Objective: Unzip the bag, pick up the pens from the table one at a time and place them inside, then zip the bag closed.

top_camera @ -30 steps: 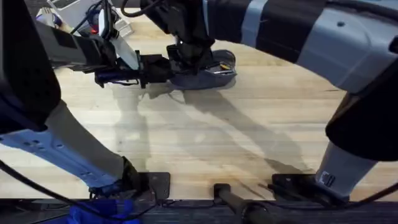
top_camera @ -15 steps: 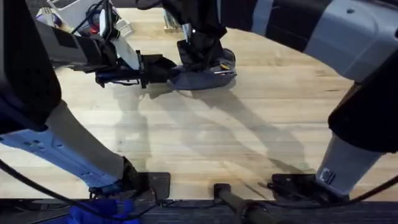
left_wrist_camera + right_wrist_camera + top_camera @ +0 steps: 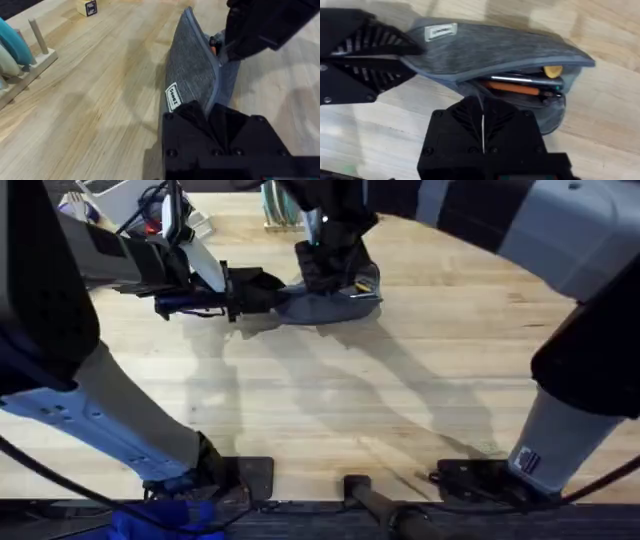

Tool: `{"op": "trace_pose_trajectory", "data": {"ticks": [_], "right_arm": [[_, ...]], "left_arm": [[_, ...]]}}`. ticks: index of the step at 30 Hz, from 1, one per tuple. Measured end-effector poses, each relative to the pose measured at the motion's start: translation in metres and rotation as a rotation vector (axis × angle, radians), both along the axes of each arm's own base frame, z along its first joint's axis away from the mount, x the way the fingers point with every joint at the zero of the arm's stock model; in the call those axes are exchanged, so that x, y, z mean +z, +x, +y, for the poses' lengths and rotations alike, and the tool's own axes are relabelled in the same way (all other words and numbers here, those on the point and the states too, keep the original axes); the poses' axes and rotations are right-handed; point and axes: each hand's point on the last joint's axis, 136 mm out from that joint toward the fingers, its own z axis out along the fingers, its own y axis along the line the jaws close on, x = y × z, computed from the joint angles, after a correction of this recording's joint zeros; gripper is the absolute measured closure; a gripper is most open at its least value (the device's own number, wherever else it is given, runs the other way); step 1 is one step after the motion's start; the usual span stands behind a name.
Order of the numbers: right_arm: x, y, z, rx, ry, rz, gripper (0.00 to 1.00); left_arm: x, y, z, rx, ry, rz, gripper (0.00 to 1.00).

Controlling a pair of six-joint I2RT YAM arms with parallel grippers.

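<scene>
The pouch end is clamped by the left gripper; the right gripper, closed on the zip pull, is placed beside the 2 pens.

Your bag, a blue-grey fabric pouch with a small white label on its side, lies on the light wooden counter towards the far side. Its zip gapes open along the top. Inside you can see both pens (lying lengthwise, side by side): the orange pen and the silvery pen.
</scene>
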Motion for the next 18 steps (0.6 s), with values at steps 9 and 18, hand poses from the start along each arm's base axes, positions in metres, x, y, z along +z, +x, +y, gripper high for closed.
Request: {"op": "trace_pose_trajectory", "data": {"ticks": [9,18], "right_arm": [[-0.001,0.008,-0.022,-0.046,0.067,0.093,0.972],[0.001,0.015,-0.067,-0.105,0.026,0.139,0.972]], "left_arm": [[-0.001,0.000,-0.001,-0.001,0.004,0.001,0.958],[-0.002,0.001,0.003,0.009,0.010,-0.001,0.959]]}}
